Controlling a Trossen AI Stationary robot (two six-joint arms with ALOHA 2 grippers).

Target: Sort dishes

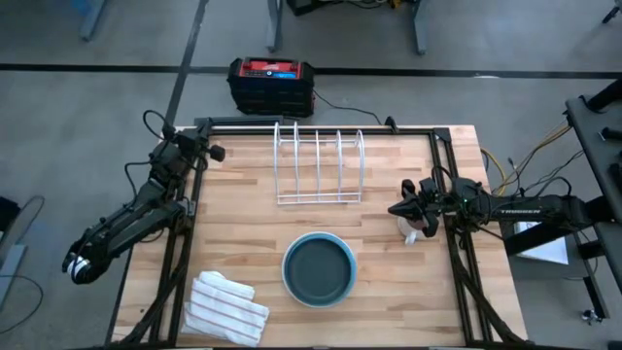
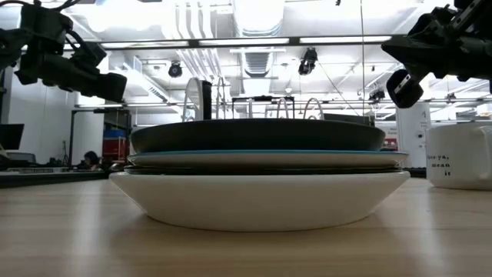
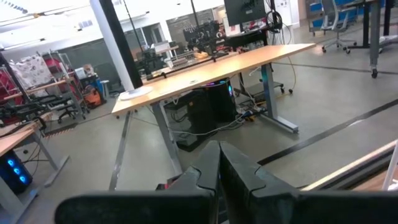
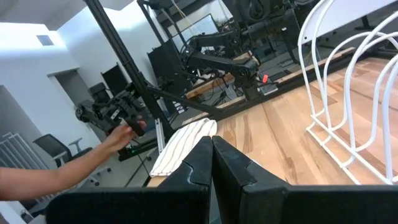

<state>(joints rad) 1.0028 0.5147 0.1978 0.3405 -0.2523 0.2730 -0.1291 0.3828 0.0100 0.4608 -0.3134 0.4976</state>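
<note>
Bright overhead ceiling lights [image 2: 231,40] glare; near foreground slightly soft.

under the dark dish [image 1: 319,269] the stacked dishes are hidden from above. the mug [image 1: 411,229] sits mostly covered beneath the right gripper [image 1: 397,209].

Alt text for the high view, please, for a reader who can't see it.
Seen from above, a stack of dishes, dark blue-grey one on top, sits near the wooden table's front edge, with an empty white wire rack behind it. The left gripper and right gripper hover at opposite sides, both shut.
</note>
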